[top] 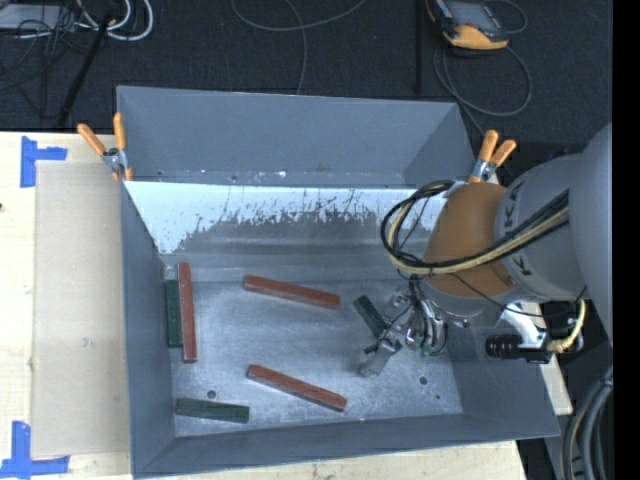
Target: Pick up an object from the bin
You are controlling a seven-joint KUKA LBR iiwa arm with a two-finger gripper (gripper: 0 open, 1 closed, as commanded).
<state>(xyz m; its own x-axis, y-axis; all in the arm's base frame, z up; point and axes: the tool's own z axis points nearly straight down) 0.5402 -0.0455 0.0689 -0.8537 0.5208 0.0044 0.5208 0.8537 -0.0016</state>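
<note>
Hovering low at the right side of the bin (300,148), the gripper (384,348) has a short dark green bar (368,311) just up-left, its length slanting toward it, though I can't tell how wide its grip is.

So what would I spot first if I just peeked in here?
The big arm coming in from the right, with its gripper down low in the right part of the grey bin, next to a dark green bar. After that, two red-brown bars lying slanted on the bin's floor: the upper bar and the lower bar.
</note>
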